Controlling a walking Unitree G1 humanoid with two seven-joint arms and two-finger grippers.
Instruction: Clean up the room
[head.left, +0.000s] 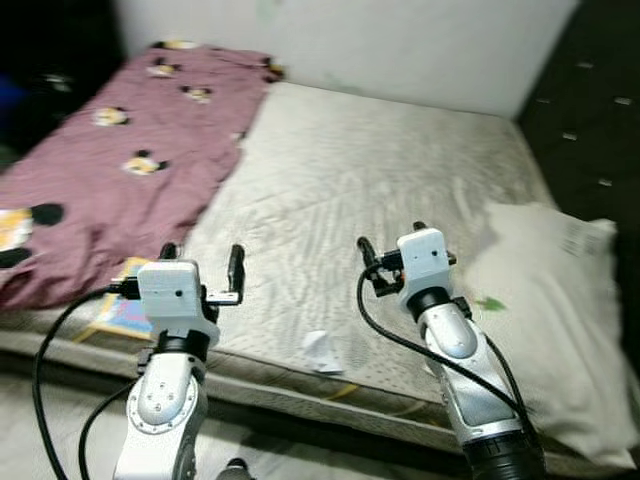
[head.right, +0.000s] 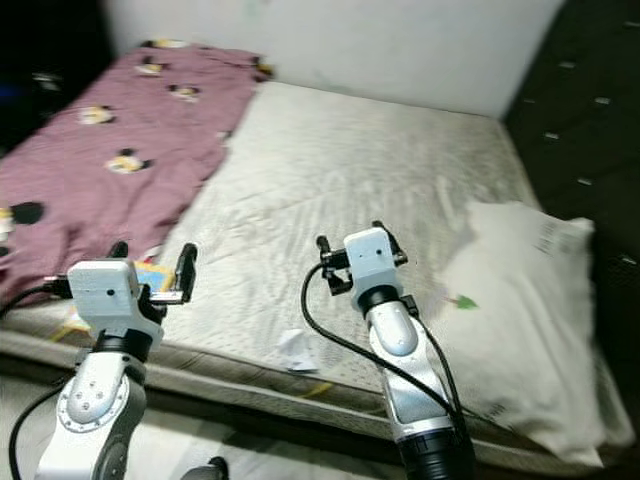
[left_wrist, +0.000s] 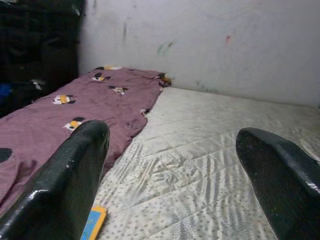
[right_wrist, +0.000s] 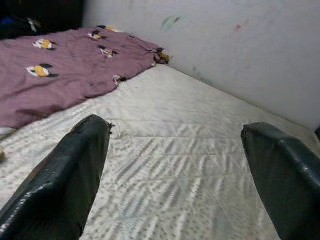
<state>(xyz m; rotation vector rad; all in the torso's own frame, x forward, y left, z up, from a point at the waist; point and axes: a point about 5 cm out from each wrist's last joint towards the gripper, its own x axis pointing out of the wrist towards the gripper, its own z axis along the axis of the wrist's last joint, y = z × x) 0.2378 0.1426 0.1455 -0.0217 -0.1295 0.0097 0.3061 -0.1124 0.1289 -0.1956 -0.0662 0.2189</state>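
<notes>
Ahead of the left gripper (head.left: 203, 262), whose fingers stand wide apart, the bare mattress (head.left: 370, 190) lies flat and unblocked all the way to the white wall (left_wrist: 210, 40). To its left the maroon blanket (head.left: 120, 160) covers the bed, and just below it sits a colourful flat thing (head.left: 125, 310), perhaps a book. The right gripper (head.left: 393, 250), also spread, has clear mattress in front; the white pillow (head.left: 550, 320) bulks close on its right. A small white scrap (head.left: 322, 350) lies between and beneath both.
</notes>
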